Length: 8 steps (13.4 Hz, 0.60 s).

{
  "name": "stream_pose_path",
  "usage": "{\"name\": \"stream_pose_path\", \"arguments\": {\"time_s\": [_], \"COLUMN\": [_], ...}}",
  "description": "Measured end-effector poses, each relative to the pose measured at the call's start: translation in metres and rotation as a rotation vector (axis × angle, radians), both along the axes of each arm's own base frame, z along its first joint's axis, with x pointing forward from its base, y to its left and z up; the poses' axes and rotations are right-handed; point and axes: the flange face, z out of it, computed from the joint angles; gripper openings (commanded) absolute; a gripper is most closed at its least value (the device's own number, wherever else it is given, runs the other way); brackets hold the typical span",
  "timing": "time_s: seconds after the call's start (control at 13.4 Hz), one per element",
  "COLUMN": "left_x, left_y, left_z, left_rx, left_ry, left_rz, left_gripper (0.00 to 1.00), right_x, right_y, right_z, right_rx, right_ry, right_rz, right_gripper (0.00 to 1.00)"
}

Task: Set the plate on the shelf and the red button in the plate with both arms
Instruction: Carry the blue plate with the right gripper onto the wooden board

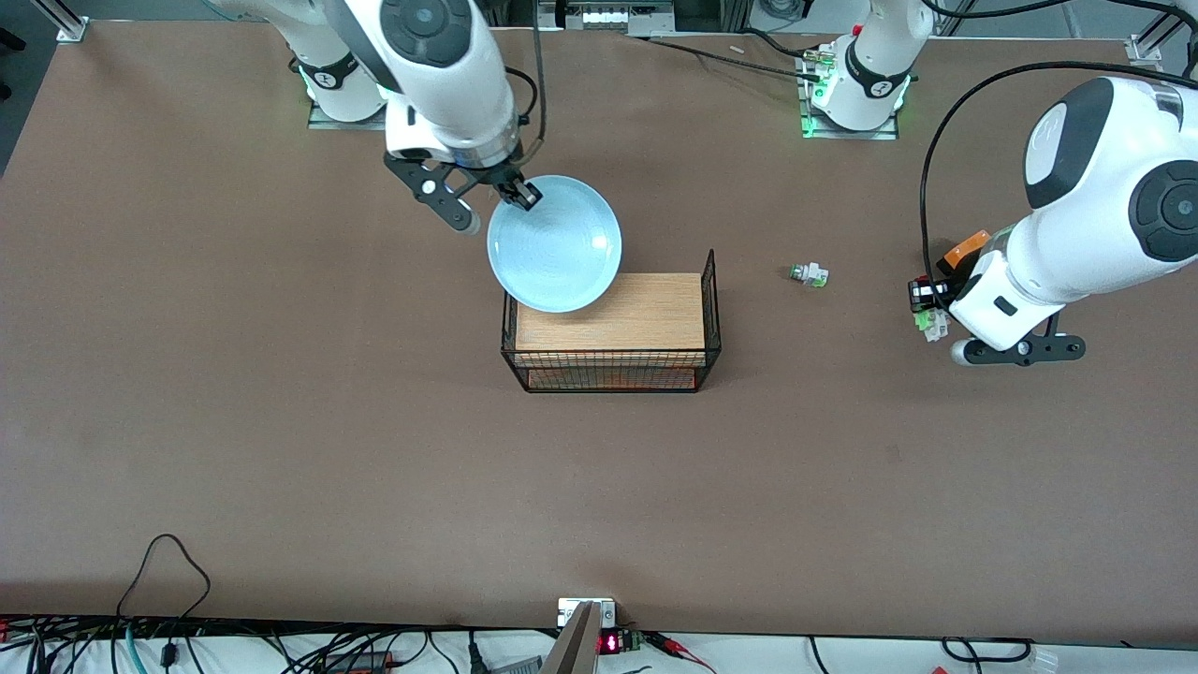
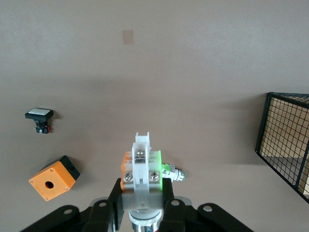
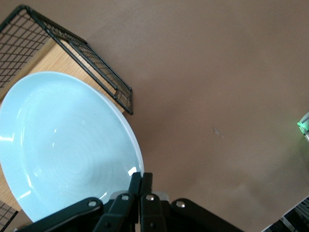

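Your table [image 1: 281, 421] is a broad brown surface with both arm bases along its edge farthest from the front camera. Near its middle sits a black wire rack [image 1: 613, 360] with a wooden shelf [image 1: 636, 314] on top.

The plate [image 1: 555, 243] is up in the air, pale blue and glossy, tilted a little, hanging over the rack's end toward the right arm and partly over bare table. Your right gripper [image 1: 518, 195] has its fingers pinched tight on the plate's rim; in the right wrist view you see the two fingers [image 3: 134, 186] closed on the edge of the plate [image 3: 63, 145], with the rack [image 3: 87, 53] below.

Your left gripper [image 1: 936, 314] is over the table toward the left arm's end, well apart from the rack. Its fingers [image 2: 116, 193] are clamped narrow on a small white switch with green and orange bits, the red button [image 2: 141, 166]; you cannot see its cap from here.

On the table below it lies an orange box [image 2: 53, 178] with a round hole, and beside that a black-bodied button [image 2: 38, 118] with a white face. A second small white switch with green [image 1: 808, 274] lies on its side between the rack and the left gripper.
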Motion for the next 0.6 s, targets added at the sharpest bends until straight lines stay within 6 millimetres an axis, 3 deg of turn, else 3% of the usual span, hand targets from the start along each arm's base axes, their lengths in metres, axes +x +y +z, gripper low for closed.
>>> {"name": "stream_pose_path", "arguments": {"time_s": [0.6], "left_x": [-0.001], "left_y": [-0.002], "left_z": [0.006], "left_rx": [0.002], "left_ry": [0.002], "left_rz": [0.015], "left_gripper": [0.03], "right_x": [-0.004], "right_y": [0.056], "right_z": [-0.080], "right_rx": [-0.044], "right_ry": [-0.054], "right_rz": [-0.054], "right_gripper": [0.00]}}
